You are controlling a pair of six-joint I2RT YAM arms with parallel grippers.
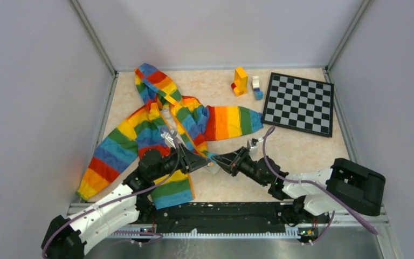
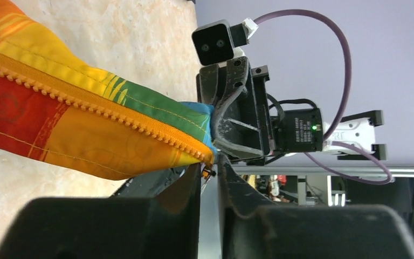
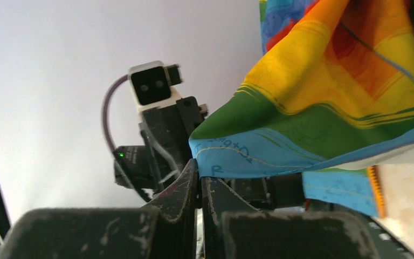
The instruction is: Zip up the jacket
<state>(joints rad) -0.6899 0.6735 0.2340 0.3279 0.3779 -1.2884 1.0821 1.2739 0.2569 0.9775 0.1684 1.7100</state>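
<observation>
With the left gripper [image 2: 209,168] slightly open at the zipper's end, the clamped-shut right gripper [image 3: 199,181] pinched the limp-looking jacket [image 1: 140,129] by its six-o'clock hem, beside the zipper [image 2: 102,105].

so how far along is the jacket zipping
Done: nothing zipped; the rainbow-striped fabric jacket lies open, its orange zipper teeth unjoined. In hand: the left pincer is slightly open around the zipper's bottom end, the right pincer shut on the blue hem corner beside it. Left: mate both ends and close the zip upward.

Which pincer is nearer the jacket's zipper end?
Left: left pincer is slightly open right at the zipper's bottom end; right pincer pinches the blue hem corner beside it.
</observation>
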